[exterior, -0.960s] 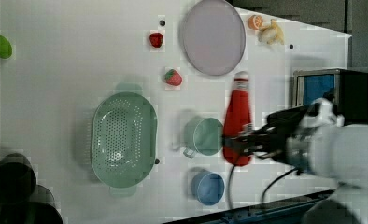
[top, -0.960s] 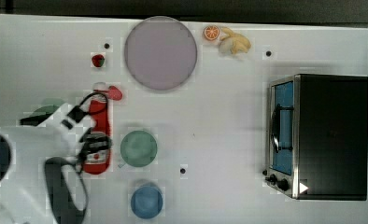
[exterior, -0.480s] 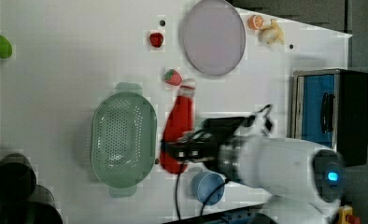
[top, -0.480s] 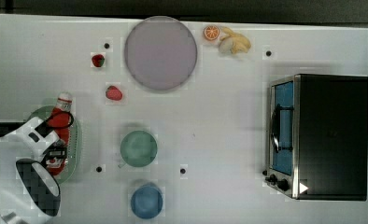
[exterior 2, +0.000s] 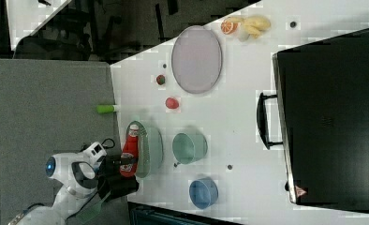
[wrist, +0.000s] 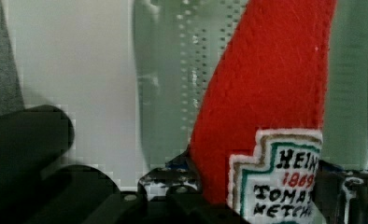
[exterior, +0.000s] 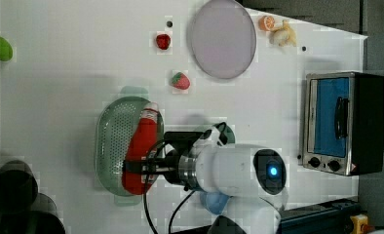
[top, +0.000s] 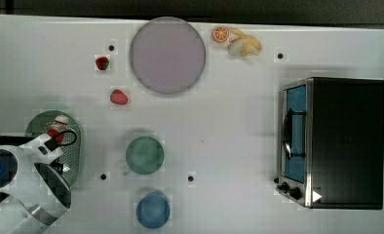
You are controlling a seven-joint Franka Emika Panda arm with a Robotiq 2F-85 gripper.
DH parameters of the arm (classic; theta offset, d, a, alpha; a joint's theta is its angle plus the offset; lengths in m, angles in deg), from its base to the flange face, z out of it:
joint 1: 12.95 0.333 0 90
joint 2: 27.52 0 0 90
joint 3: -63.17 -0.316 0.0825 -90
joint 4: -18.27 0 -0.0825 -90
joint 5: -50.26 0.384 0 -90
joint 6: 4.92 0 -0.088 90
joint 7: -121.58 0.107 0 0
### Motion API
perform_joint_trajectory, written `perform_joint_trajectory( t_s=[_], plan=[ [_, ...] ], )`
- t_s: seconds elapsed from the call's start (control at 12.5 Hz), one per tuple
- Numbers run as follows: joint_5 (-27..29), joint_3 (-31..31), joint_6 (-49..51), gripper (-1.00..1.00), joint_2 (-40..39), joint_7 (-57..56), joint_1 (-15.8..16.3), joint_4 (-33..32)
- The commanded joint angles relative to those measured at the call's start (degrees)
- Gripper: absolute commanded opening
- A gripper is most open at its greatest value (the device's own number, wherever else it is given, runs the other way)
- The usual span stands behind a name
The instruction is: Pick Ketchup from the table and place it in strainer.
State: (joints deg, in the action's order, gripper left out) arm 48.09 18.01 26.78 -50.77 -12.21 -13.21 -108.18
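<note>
The Ketchup (exterior: 142, 139), a red squeeze bottle with a white cap, lies lengthwise over the pale mint-green strainer (exterior: 109, 141) near the left view's lower left. My gripper (exterior: 139, 166) is shut on the bottle's lower body, by its label. In the top view the bottle's cap end (top: 58, 126) pokes out above the strainer (top: 40, 121), and my arm covers the rest. The right view shows the Ketchup (exterior 2: 129, 150) tilted against the strainer (exterior 2: 151, 145). In the wrist view the Ketchup (wrist: 266, 93) sits between my fingers (wrist: 170, 179) above the holed strainer (wrist: 173, 70).
A teal cup (top: 144, 155) and a blue cup (top: 153, 210) stand to the top view's right of the strainer. Two strawberry pieces (top: 119, 97), a lilac plate (top: 167, 55), an orange slice and banana (top: 243, 44) lie further off. A toaster oven (top: 336, 141) fills the top view's right side.
My arm carried the Ketchup from beside the teal cup across to the top view's left. It now rests over the strainer, lower than half a second ago.
</note>
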Motion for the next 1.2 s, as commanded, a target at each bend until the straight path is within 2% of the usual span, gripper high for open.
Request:
perform_joint_trajectory(
  t_s=[0.08, 0.32, 0.4, 0.64, 0.88, 1.2],
  plan=[
    [-0.8, 1.1, -2.9, 0.32, -2.0, 3.9, 0.6, 0.5],
    [-3.0, 2.4, -3.6, 0.95, -3.7, 4.1, 1.6, 0.8],
    [-3.0, 2.2, -3.7, 1.00, -3.0, 5.1, 1.5, 1.2],
    [-2.8, 2.2, -1.8, 1.00, 3.5, 12.7, 0.1, 2.2],
    [-1.9, 2.2, 8.7, 1.00, 12.2, 13.0, -4.5, 4.9],
    [7.3, 3.9, 28.1, 1.00, 19.7, 11.1, -11.7, 13.6]
  ],
)
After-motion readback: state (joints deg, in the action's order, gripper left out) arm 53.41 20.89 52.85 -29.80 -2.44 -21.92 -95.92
